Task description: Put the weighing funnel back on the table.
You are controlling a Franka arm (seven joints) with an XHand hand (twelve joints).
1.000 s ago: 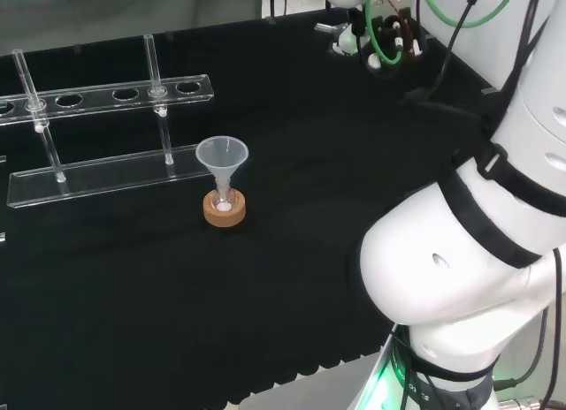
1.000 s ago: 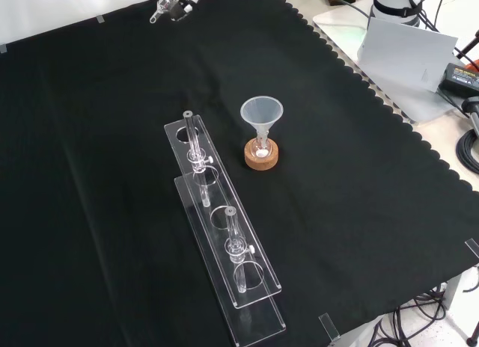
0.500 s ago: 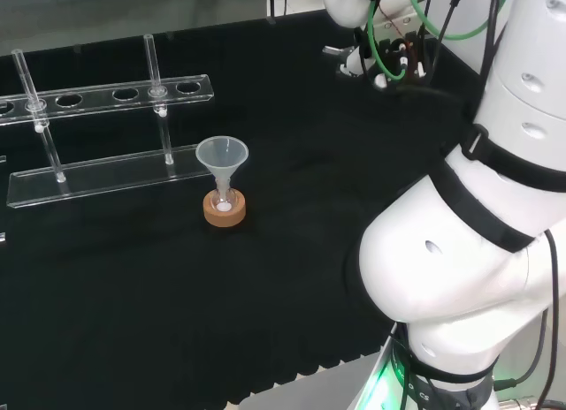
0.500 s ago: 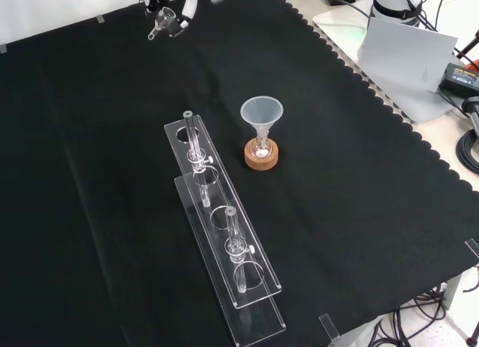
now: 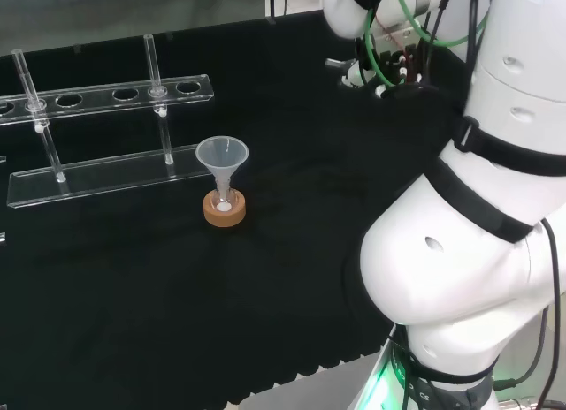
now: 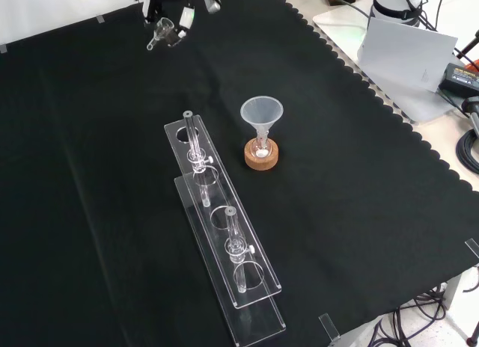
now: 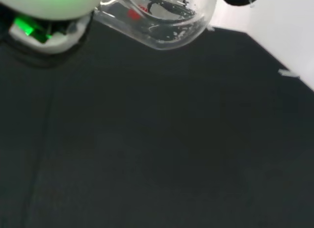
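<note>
Weighing funnel (image 6: 163, 33), small clear glass scoop with a short stem, is off the table and pinched in the black and white robot hand (image 6: 185, 10), fingers curled round it, up at 12 o'clock of my front view. The stem points down toward 7 o'clock. In the wrist view it's a rounded glossy clear bowl with plain matte cloth under it; I can't tell how high it hangs. The black cloth (image 6: 359, 212) is a flat fine weave with a scalloped edge running from 1 to 4 o'clock in the front view, and a pale bench top beyond it. The big translucent cone funnel (image 6: 261, 111) stands mouth up, stem in a small clear flask (image 6: 261, 145) on a round brown cork ring (image 6: 261, 157), well apart from the hand at its 5 o'clock. A long clear acrylic two-tier rack (image 6: 224, 242) sits just beside the ring at its 8 o'clock, with thin glass tubes (image 6: 193, 134) upright in it. Open cloth lies all round below the hand. In the head view the smooth white arm link (image 5: 460, 251) bulks at 4 o'clock.
</note>
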